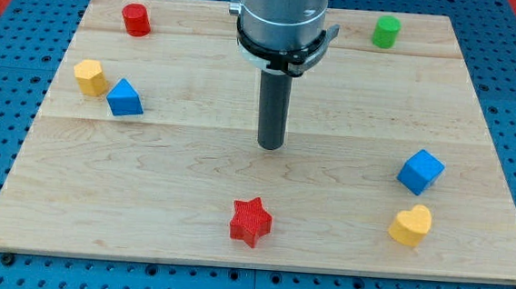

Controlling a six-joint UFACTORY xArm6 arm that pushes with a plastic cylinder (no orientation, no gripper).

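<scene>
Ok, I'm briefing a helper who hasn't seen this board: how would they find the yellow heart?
Start at the wooden board and go to its corner at the view's bottom right. The yellow heart sits there, just below the blue cube. The other yellow block is far off at the view's left and isn't heart-shaped.

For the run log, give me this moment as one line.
my tip mid-board, touching nothing | nearest: red star, toward view's bottom

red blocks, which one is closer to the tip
The red star, straight below my tip in the view, apart from it. The red cylinder sits far off, top left.
</scene>
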